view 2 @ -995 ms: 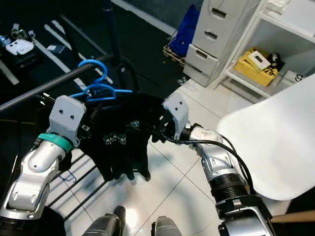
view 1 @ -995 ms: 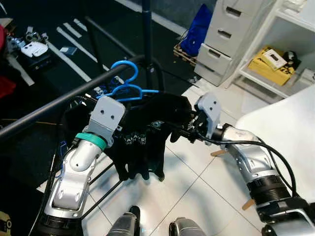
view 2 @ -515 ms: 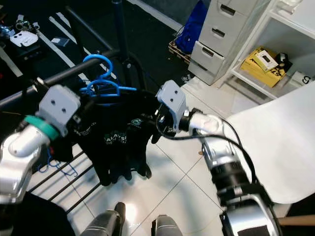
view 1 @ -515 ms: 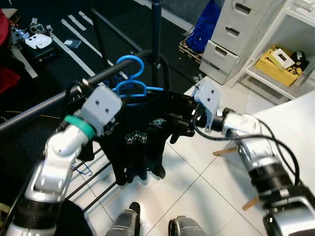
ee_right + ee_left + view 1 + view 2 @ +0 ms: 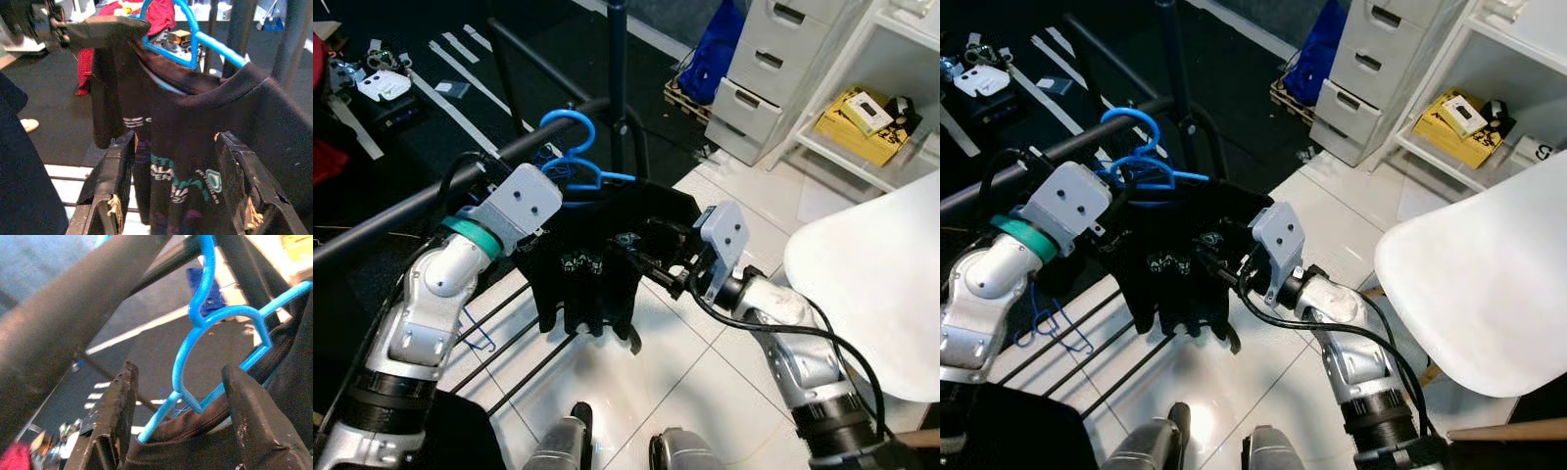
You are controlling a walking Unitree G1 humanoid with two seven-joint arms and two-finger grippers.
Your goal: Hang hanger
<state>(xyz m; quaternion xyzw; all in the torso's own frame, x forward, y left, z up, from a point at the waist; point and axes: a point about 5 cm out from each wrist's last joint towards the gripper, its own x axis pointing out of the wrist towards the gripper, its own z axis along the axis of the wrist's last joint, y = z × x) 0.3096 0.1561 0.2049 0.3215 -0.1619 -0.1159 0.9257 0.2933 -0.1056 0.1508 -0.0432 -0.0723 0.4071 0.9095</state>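
Left wrist view shows the left gripper (image 5: 178, 431) spread open about the blue hanger (image 5: 205, 333) beside the black rail (image 5: 421, 201) — hooking seems underway — while the right gripper (image 5: 178, 188), open, fronts the black shirt (image 5: 195, 127).

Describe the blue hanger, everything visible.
The blue hanger looks like thin plastic, with a curved hook on top and sloping shoulders. Its hook sits at the dark rail, seemingly over it. A black printed shirt drapes over its shoulders, hiding the lower part. The left gripper is open, its fingers on either side of the neck below the hook; the right gripper faces the shirt front.
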